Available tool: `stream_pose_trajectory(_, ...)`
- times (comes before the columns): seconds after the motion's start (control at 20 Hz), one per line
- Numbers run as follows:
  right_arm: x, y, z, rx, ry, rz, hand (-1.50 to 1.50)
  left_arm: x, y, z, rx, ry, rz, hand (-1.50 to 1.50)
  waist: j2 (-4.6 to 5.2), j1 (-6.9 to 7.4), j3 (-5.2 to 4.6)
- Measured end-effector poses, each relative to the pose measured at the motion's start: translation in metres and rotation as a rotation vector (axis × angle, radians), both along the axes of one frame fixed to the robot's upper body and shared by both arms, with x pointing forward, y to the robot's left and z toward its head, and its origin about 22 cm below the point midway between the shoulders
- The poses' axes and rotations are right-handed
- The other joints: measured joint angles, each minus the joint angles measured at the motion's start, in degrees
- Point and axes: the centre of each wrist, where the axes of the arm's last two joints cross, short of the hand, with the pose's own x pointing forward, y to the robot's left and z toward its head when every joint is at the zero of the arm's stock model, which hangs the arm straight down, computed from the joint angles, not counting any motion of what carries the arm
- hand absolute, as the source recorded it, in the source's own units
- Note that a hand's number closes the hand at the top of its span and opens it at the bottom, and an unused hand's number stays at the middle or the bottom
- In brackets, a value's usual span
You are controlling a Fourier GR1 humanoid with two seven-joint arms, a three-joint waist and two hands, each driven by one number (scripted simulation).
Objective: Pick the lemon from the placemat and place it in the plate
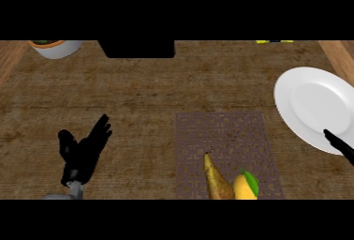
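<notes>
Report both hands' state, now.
Left hand: open, holding nothing.
Right hand: only a tip shows at the plate's edge; cannot be told.

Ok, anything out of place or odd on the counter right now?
Nothing spilled or damaged. The yellow lemon lies at the near edge of the grey patterned placemat, beside a long brownish fruit. The round white plate is partly cut off at the view's right.
</notes>
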Motion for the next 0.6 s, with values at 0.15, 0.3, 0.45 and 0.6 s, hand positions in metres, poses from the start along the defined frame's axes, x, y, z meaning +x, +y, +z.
stream_pose_trajectory(0.15,-0.001,0.025,0.006,-0.032,0.024,0.003,-1.5,-0.001,0.001,-0.003,-0.003,-0.018,-0.002,0.0,-0.05,0.07,0.05)
stream_pose_trajectory(0.3,-0.002,0.042,0.0,-0.066,0.045,-0.012,-1.5,-0.005,0.0,-0.003,-0.004,-0.026,-0.006,0.0,-0.08,0.2,0.1)
stream_pose_trajectory(0.45,-0.002,0.053,-0.013,-0.091,0.091,-0.006,-1.5,0.0,0.003,0.002,-0.005,-0.01,-0.001,0.0,0.02,0.18,0.05)
stream_pose_trajectory(0.6,-0.002,0.07,-0.019,-0.095,0.13,0.01,-1.5,-0.001,0.002,0.0,-0.003,-0.012,0.003,0.0,0.04,0.17,0.04)
